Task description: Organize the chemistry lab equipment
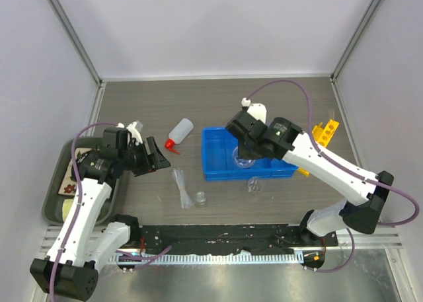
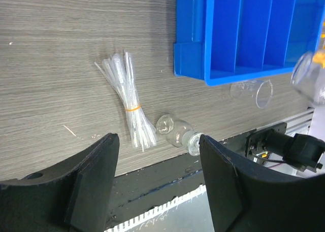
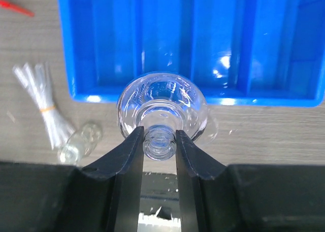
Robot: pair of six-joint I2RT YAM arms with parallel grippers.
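My right gripper (image 1: 243, 154) is shut on the neck of a clear round flask (image 3: 162, 107) and holds it above the near edge of the blue compartmented bin (image 1: 218, 158). In the right wrist view the fingers (image 3: 131, 156) pinch the neck over the bin's front wall (image 3: 152, 97). My left gripper (image 1: 160, 158) is open and empty, above the table left of the bin. A banded bundle of pipettes (image 2: 128, 97), a small upright flask (image 2: 177, 133) and an upright beaker (image 2: 252, 91) are on the table. The white squeeze bottle (image 1: 180, 131) lies behind them.
A yellow holed rack (image 1: 324, 133) stands right of the bin, partly hidden by the right arm. A dark green tray (image 1: 55, 195) sits at the left edge under the left arm. A black rail (image 1: 218, 236) runs along the near table edge.
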